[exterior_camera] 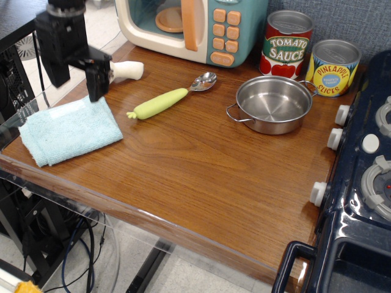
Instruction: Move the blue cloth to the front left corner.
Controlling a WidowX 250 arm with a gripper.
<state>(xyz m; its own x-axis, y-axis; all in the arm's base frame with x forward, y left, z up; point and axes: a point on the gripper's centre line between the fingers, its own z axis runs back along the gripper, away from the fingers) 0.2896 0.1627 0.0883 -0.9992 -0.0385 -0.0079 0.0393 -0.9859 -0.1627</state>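
Note:
The blue cloth [71, 130] lies flat and folded on the brown tabletop at the front left corner [12, 160], by the clear acrylic rim. My black gripper [76, 82] hangs open and empty above the cloth's far edge, lifted off it. Its two fingers point down, one finger [96, 79] in front of the toy mushroom.
A toy mushroom [125, 69] lies behind the gripper. A spoon with a green handle [171, 98], a steel pot [272, 104], two cans [285, 44] and a toy microwave [192, 25] stand further back. A toy stove [366, 177] fills the right side.

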